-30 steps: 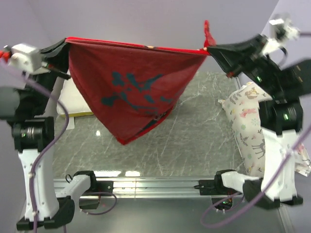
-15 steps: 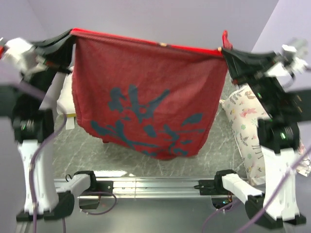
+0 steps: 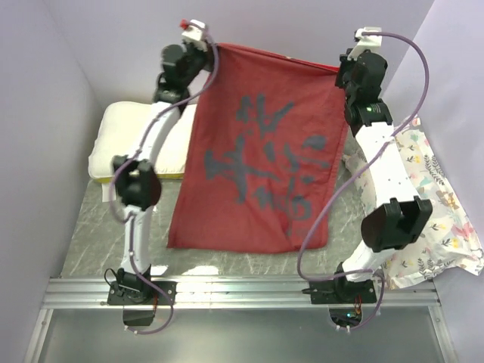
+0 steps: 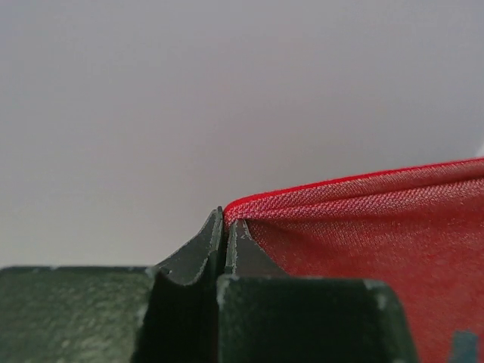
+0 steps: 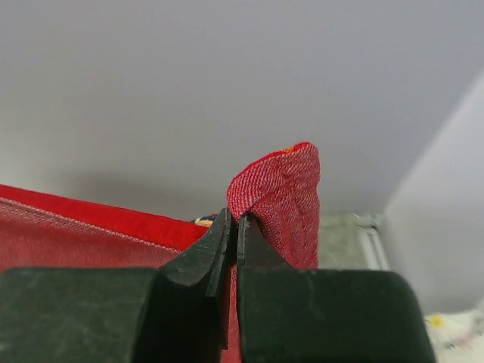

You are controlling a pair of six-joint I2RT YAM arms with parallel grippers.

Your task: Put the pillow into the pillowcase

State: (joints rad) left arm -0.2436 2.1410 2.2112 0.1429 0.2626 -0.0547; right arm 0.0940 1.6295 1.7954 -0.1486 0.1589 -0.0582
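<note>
The left gripper (image 4: 224, 221) is pressed together on the top corner of the pillowcase (image 4: 378, 234), low in the centre of the left wrist view. From the fingertips the red hem runs up to the right edge of that frame. The right gripper (image 5: 233, 221) is pinched just as tight on the other top corner. A tuft of red cloth stands up above its fingertips just right of centre, and the hem runs off to the left edge.

In the top view the left gripper (image 3: 204, 47) is at upper left of centre and the right gripper (image 3: 342, 68) at upper right. The pillowcase (image 3: 257, 159) hangs between them as a flat sheet filling the middle of the frame, its dull red face with grey marks toward the camera. Its lower edge reaches toward bottom centre; whether it touches the table (image 3: 83, 242) I cannot tell.

The pillow (image 3: 125, 140) lies on the table at the left of the frame, partly behind the left arm (image 3: 140, 185) and the cloth, its yellow strip (image 3: 172, 155) next to the pillowcase. A floral pillow (image 3: 435, 219) lies at the right edge, beside the right arm (image 3: 382, 151).
</note>
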